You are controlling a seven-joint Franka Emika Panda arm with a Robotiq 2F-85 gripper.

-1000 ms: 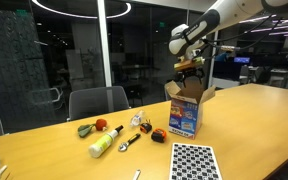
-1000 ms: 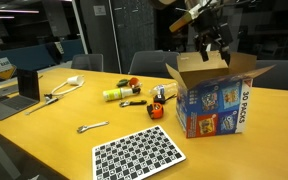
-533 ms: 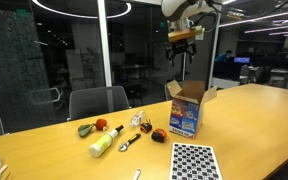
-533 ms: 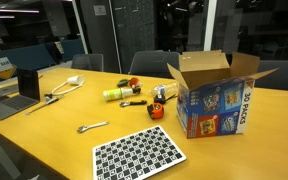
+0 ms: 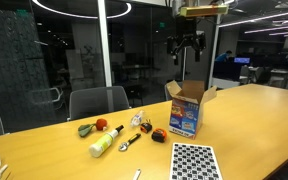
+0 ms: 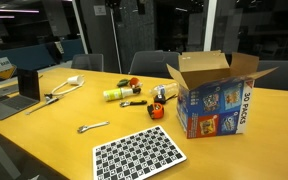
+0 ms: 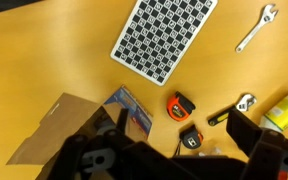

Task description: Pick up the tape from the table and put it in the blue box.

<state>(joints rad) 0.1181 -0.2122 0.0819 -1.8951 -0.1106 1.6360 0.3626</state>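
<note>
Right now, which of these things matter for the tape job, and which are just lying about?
Part of the job:
blue box
claw, open, high above the table
the tape, in sight in every view

Just lying about:
checkered board
wrench
yellow-green tube

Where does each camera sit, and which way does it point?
Exterior view: beside the table, facing across it at the blue printed cardboard box; the claw hangs high above.
Exterior view: near the table's edge, close to the box; no robot part clearly shows.
Wrist view: above the table, looking down; dark claw fingers fill the bottom.
All share the box and the black-and-white checkered board.
</note>
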